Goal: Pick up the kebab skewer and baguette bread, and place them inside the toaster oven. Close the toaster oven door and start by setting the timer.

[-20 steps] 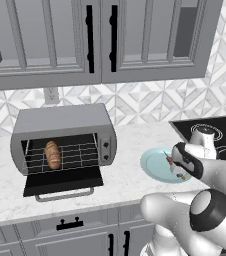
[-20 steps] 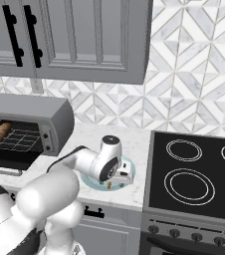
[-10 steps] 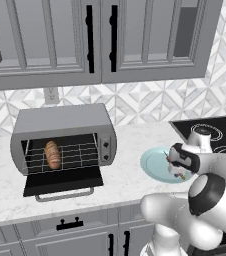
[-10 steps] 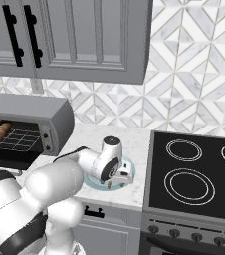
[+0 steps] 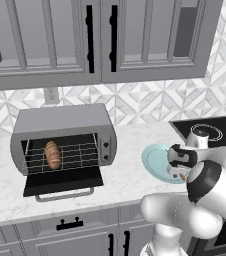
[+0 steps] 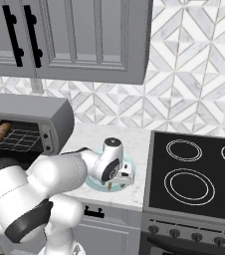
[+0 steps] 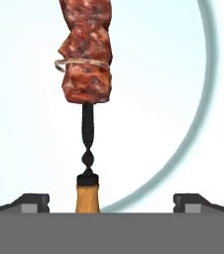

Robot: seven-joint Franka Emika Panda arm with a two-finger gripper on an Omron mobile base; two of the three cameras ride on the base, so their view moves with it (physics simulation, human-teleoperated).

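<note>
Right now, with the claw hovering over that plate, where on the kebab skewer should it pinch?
Probably the bare dark shaft just above the wooden handle of the kebab skewer, coming straight down. It lies flat on the plate, centred between the open claw tips; the meat is lumpier.

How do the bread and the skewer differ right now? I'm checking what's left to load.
The bread already lies on the rack inside the open toaster oven; the skewer still lies on the pale blue plate, between the open gripper fingers. The bread is a plump golden loaf; the skewer is a thin dark stick with reddish meat chunks and a wooden handle. Neither is held.
</note>
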